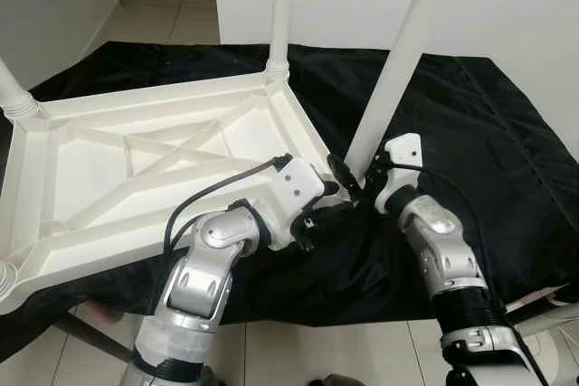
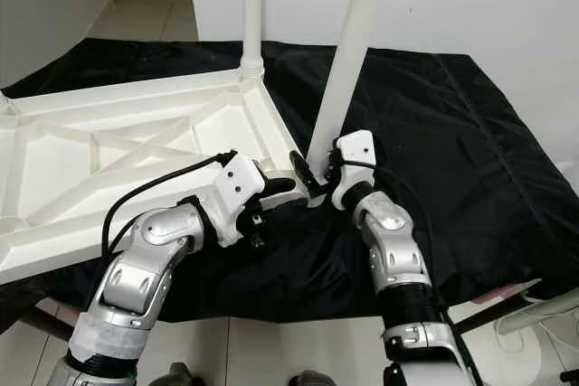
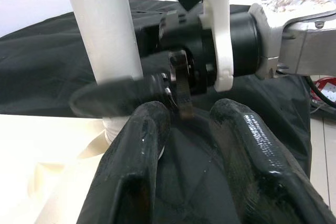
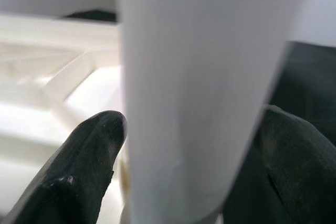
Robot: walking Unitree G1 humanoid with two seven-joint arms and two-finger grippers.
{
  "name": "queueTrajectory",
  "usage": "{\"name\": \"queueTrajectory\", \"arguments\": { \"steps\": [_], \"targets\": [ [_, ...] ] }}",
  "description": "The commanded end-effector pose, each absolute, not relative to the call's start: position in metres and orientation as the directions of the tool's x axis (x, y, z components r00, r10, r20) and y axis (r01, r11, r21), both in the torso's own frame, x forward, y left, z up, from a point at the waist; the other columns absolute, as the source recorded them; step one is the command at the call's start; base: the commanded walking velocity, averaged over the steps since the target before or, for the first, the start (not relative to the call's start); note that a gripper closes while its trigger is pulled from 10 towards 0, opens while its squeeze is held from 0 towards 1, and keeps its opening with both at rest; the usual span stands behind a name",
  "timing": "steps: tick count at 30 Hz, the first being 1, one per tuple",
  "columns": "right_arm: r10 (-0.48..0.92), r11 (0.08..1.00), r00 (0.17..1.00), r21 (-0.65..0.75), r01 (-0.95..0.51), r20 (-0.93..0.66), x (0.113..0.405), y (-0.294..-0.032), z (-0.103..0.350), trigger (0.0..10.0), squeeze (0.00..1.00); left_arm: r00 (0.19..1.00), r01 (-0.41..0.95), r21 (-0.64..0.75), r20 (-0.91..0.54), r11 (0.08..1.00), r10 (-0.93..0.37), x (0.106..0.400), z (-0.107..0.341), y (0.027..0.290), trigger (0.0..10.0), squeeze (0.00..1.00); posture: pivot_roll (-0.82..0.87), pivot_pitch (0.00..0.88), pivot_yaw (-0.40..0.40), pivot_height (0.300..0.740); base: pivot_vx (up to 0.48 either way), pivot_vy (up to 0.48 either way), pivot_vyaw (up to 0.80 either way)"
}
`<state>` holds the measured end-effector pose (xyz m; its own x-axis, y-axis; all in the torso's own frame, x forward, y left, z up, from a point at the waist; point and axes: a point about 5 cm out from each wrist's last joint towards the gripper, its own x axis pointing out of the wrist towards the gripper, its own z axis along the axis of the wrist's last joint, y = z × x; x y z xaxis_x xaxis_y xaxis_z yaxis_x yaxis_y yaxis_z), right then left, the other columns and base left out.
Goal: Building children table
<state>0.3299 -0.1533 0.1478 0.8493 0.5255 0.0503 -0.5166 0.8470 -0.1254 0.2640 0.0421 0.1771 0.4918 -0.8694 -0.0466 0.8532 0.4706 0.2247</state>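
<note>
White children's table [image 1: 136, 155] upside down on black cloth [image 1: 479, 133] spread over work table. Right gripper [image 2: 312, 178] at table's near corner, fingers [image 4: 89, 156] closed around base of white table leg [image 1: 398, 61], leg tilted, foot at corner socket. Left gripper [image 3: 189, 145] just beside same corner, fingers [image 3: 136, 150] slightly parted, holding nothing, tips pointing at right gripper. Second leg [image 1: 280, 11] upright at far corner, beyond both grippers.

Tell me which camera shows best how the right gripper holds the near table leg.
The right wrist view: both black fingers flank the white leg. The eye views show the right gripper low on the leg; the left wrist view shows it from outside.
</note>
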Motion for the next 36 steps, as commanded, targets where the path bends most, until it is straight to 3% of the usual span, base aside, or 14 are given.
{"name": "queueTrajectory", "arguments": {
  "steps": [1, 7, 8, 9, 10, 11, 12, 14, 15, 24, 25, 29, 36],
  "targets": [
    [0.578, 0.807, 0.816, -0.152, -0.571, 0.007, 0.333, -0.153, 0.144, 10.0, 0.0, 0.601, 0.785, 0.218, -0.035, 0.581, -0.799, 0.271, 0.176, 0.044, 10.0, 0.0, -0.03, 0.0, -0.021, 0.74, 0.0, 0.0, 0.0],
    [0.634, 0.753, 0.771, -0.182, -0.632, -0.058, 0.338, -0.156, 0.138, 10.0, 0.0, 0.61, 0.778, 0.218, -0.034, 0.59, -0.792, 0.272, 0.176, 0.044, 10.0, 0.0, -0.02, 0.0, -0.031, 0.74, 0.0, 0.0, 0.0],
    [0.641, 0.745, 0.764, -0.183, -0.641, -0.069, 0.34, -0.157, 0.137, 7.6, 0.0, 0.613, 0.775, 0.219, -0.032, 0.593, -0.789, 0.272, 0.177, 0.045, 10.0, 0.0, -0.02, 0.0, -0.035, 0.74, 0.0, 0.0, 0.0],
    [0.641, 0.745, 0.764, -0.183, -0.641, -0.069, 0.34, -0.157, 0.137, 7.6, 0.0, 0.613, 0.775, 0.219, -0.032, 0.593, -0.789, 0.272, 0.177, 0.045, 10.0, 0.0, -0.02, 0.0, -0.035, 0.74, 0.0, 0.0, 0.0],
    [0.653, 0.732, 0.753, -0.187, -0.655, -0.081, 0.342, -0.158, 0.136, 4.6, 0.0, 0.617, 0.772, 0.218, -0.03, 0.597, -0.786, 0.272, 0.177, 0.045, 10.0, 0.0, -0.02, 0.0, -0.037, 0.74, 0.0, 0.0, 0.0],
    [0.653, 0.732, 0.753, -0.187, -0.655, -0.081, 0.342, -0.158, 0.136, 4.6, 0.0, 0.617, 0.772, 0.218, -0.03, 0.597, -0.786, 0.272, 0.177, 0.045, 10.0, 0.0, -0.02, 0.0, -0.037, 0.74, 0.0, 0.0, 0.0],
    [0.66, 0.721, 0.744, -0.19, -0.666, -0.101, 0.344, -0.159, 0.134, 1.3, 0.0, 0.622, 0.767, 0.22, -0.029, 0.602, -0.782, 0.273, 0.177, 0.045, 10.0, 0.0, -0.01, 0.0, -0.043, 0.74, 0.0, 0.0, 0.0],
    [0.665, 0.714, 0.738, -0.192, -0.674, -0.115, 0.345, -0.16, 0.132, 1.3, 0.0, 0.626, 0.764, 0.221, -0.028, 0.606, -0.779, 0.273, 0.177, 0.046, 10.0, 0.0, -0.01, 0.0, -0.043, 0.74, 0.0, 0.0, 0.0],
    [0.665, 0.708, 0.734, -0.197, -0.678, -0.135, 0.345, -0.161, 0.129, 0.0, 0.0, 0.629, 0.761, 0.222, -0.027, 0.609, -0.777, 0.273, 0.177, 0.046, 10.0, 0.0, -0.01, 0.0, -0.047, 0.74, 0.0, 0.0, 0.0],
    [0.659, 0.713, 0.732, -0.168, -0.681, -0.172, 0.346, -0.167, 0.12, 0.0, 0.0, 0.637, 0.755, 0.224, -0.028, 0.616, -0.77, 0.273, 0.178, 0.048, 10.0, 0.0, 0.01, 0.0, -0.046, 0.74, 0.0, 0.0, 0.0],
    [0.648, 0.727, 0.743, -0.156, -0.668, -0.165, 0.346, -0.167, 0.119, 10.0, 0.0, 0.637, 0.755, 0.225, -0.029, 0.616, -0.77, 0.273, 0.178, 0.049, 10.0, 0.0, 0.01, 0.0, -0.045, 0.74, 0.0, 0.0, 0.0],
    [0.637, 0.742, 0.755, -0.143, -0.655, -0.156, 0.346, -0.166, 0.119, 10.0, 0.0, 0.637, 0.755, 0.225, -0.03, 0.616, -0.77, 0.272, 0.178, 0.049, 10.0, 0.0, 0.01, 0.0, -0.045, 0.74, 0.0, 0.0, 0.0],
    [0.475, 0.868, 0.872, -0.098, -0.486, -0.119, 0.349, -0.156, 0.114, 10.0, 0.0, 0.631, 0.759, 0.231, -0.028, 0.609, -0.775, 0.272, 0.177, 0.047, 10.0, 0.0, 0.0, 0.0, -0.044, 0.74, 0.0, 0.0, 0.0]
  ]
}}
